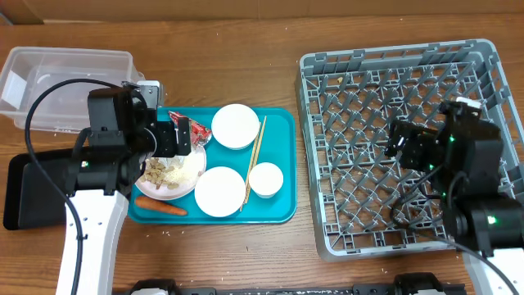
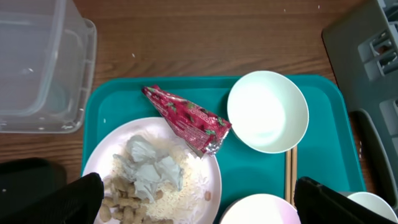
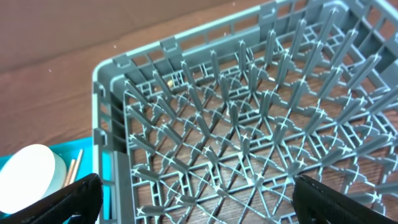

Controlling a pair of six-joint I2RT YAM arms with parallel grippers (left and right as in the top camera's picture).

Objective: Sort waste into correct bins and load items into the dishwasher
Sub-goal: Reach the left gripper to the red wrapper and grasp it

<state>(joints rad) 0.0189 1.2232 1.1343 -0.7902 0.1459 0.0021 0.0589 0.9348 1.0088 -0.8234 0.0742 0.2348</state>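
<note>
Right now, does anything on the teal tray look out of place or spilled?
Yes. A red wrapper lies askew across the rim of the white plate, half on the food scraps, half on the tray. An orange carrot lies loose on the tray beside the plate. Nothing looks broken.

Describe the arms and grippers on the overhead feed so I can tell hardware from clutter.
Both arms are matte black blocky housings on white lower links. The left arm trails a looping black cable; the right arm shows small green lights. The left gripper and right gripper have black fingers.
</note>
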